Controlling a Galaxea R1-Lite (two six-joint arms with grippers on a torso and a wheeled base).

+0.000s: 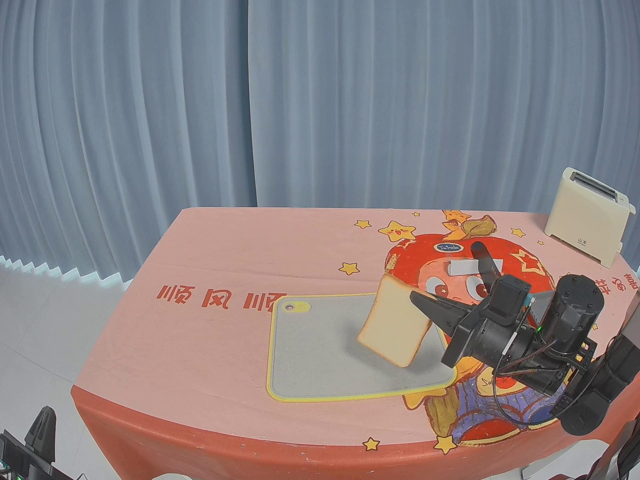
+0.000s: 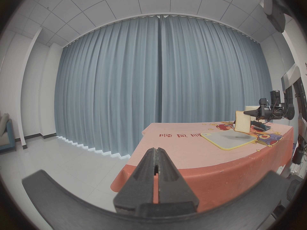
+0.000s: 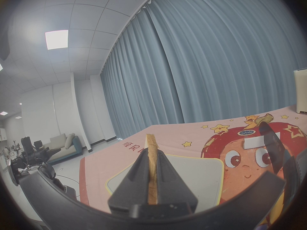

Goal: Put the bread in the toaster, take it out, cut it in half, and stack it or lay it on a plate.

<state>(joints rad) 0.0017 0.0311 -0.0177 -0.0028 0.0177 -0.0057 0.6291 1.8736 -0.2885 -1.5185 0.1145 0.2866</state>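
Gripping bread slice over the cutting board

Right end effector (image 1: 420, 301) clamped on one edge of the pale, brown-crusted square bread slice (image 1: 393, 325). Slice held on edge, tilted, above the right part of the grey, yellow-rimmed cutting board (image 1: 320, 355), clear of its surface. Board lies on the pink, cartoon-printed tabletop (image 1: 220, 261). Cream-white slot toaster (image 1: 588, 216) at the far right corner, well apart. Small grey-white block (image 1: 465, 267) lies just behind the right arm. Left end effector (image 2: 156, 150) low off the tabletop's left front corner, fingers pressed together, empty.
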